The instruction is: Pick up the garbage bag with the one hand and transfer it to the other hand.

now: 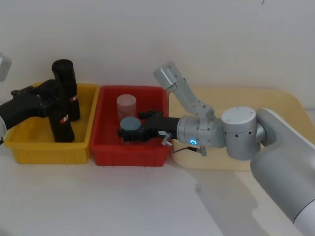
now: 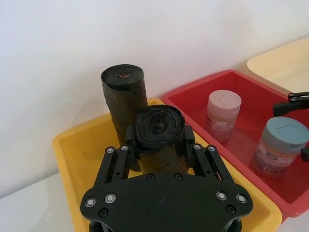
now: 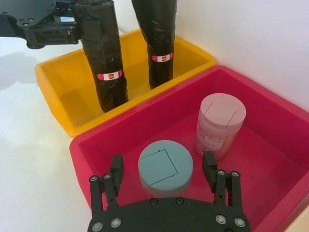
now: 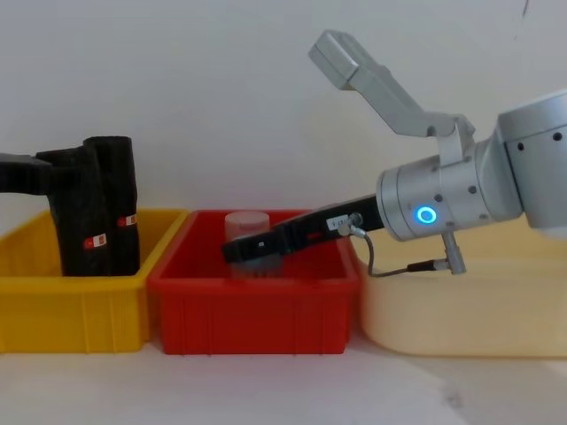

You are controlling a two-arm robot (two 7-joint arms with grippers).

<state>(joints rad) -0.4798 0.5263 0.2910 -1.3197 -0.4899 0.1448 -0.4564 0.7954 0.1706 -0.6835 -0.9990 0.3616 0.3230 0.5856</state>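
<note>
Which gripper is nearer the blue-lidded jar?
Right. The right gripper straddles the jar in the red bin; the left gripper grips a garbage bag roll in the yellow bin.

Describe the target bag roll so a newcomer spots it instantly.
Start at the yellow bin on the robot's left, beside the red bin. Two black rolls stand in it. The garbage bag is the nearer roll, clasped by the left pincer; its twin stands free behind.
</note>
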